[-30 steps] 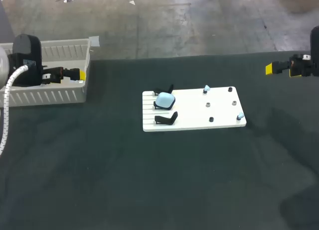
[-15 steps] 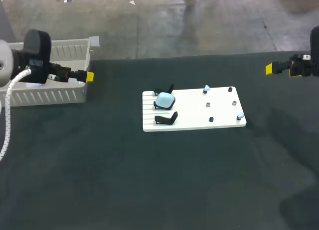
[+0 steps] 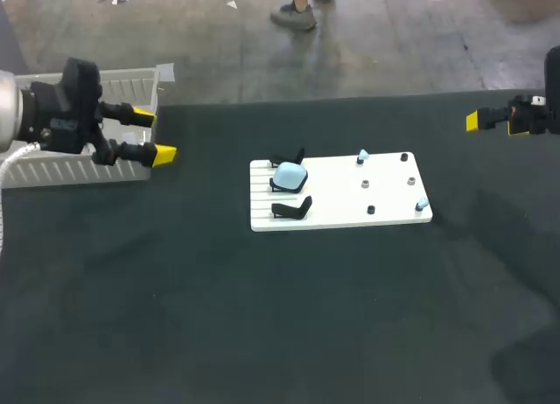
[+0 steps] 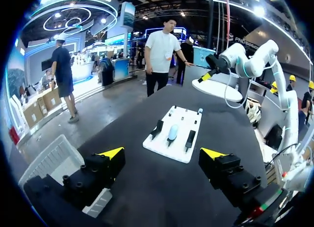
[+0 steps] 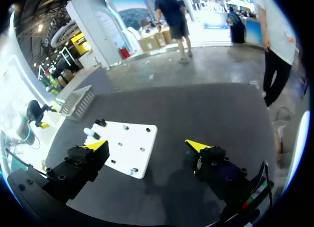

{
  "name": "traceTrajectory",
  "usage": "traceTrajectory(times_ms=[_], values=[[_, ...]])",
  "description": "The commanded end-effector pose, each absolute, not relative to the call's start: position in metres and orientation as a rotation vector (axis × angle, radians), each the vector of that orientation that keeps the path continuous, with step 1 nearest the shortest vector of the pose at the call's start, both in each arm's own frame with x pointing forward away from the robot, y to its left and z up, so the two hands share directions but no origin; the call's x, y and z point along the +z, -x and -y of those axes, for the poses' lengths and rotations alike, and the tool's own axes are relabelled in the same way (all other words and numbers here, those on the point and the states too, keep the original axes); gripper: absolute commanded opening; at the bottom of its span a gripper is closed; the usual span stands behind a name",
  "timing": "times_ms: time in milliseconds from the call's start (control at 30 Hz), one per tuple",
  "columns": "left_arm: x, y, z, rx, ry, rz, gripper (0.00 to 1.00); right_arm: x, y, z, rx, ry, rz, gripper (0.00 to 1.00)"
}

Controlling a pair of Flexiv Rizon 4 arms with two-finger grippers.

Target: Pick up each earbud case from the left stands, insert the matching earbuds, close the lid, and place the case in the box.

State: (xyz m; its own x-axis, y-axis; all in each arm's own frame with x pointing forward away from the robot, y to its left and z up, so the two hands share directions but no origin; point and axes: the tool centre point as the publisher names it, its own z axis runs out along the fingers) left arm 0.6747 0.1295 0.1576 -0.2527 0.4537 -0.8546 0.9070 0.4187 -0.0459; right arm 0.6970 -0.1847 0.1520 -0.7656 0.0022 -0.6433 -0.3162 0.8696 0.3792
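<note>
A white board (image 3: 343, 208) lies mid-table with three black stands along its left side. A pale blue earbud case (image 3: 290, 176) rests on the middle stand; the stands on either side (image 3: 293, 210) are bare. Two pale blue earbuds (image 3: 362, 156) (image 3: 421, 203) stand on pegs at the board's right. My left gripper (image 3: 154, 135) hangs open beside the white slatted box (image 3: 83, 168), well left of the board. In the left wrist view the gripper (image 4: 163, 153) is open, with the case (image 4: 172, 132) ahead of it. My right gripper (image 5: 147, 145) is open, far right of the board (image 5: 130, 138).
The dark cloth table runs wide on all sides of the board. The box (image 4: 51, 158) sits at the far left edge. Several small dark pegs (image 3: 370, 210) dot the board's right half. My right arm (image 4: 245, 65) shows beyond the board in the left wrist view.
My left gripper has come out from over the box toward the right and turned, so both yellow tips now show apart. The right arm has stayed still.
</note>
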Motion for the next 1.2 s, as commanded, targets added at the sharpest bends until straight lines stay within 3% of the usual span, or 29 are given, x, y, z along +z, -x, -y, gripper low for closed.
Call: traceTrajectory(times_ms=[33,233,1000,1200], values=[[0.152,-0.675,-0.127,-0.899,-1.232,-1.528,1.00,0.151,-0.698,0.185,0.632,0.229,-2.373,1.00],[0.150,-0.671,-0.102,-0.797,-1.146,-1.692,1.00,0.151,-0.698,0.185,0.632,0.229,-2.373,1.00],[0.150,-0.671,-0.102,-0.797,-1.146,-1.692,1.00,0.151,-0.698,0.185,0.632,0.229,-2.373,1.00],[0.131,-0.673,-0.075,-0.856,-1.335,-1.618,1.00,0.151,-0.698,0.185,0.632,0.229,-2.373,1.00]])
